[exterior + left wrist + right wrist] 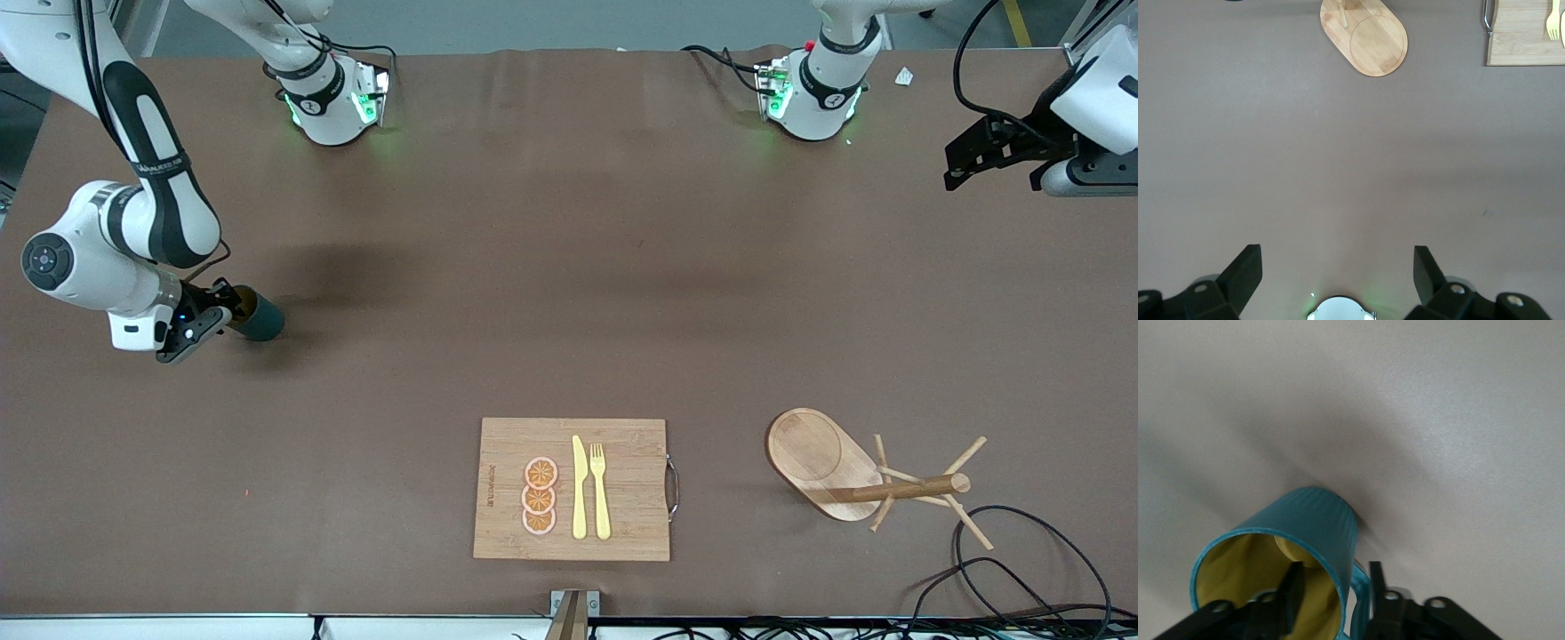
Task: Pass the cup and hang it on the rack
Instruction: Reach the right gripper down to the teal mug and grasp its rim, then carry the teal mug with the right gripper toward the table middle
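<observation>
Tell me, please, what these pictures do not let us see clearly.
- Cup: in the front view the right pincer covers its handle and mouth.
- Rack: the left wrist view's edge cuts off its post and pegs.
- Left pincer: in the front view its fingers show only as a dark shape near the edge.

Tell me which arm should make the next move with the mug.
Right. The right gripper is closing on the teal mug's wall at its end of the table; the left gripper hangs open and empty, away from it.
</observation>
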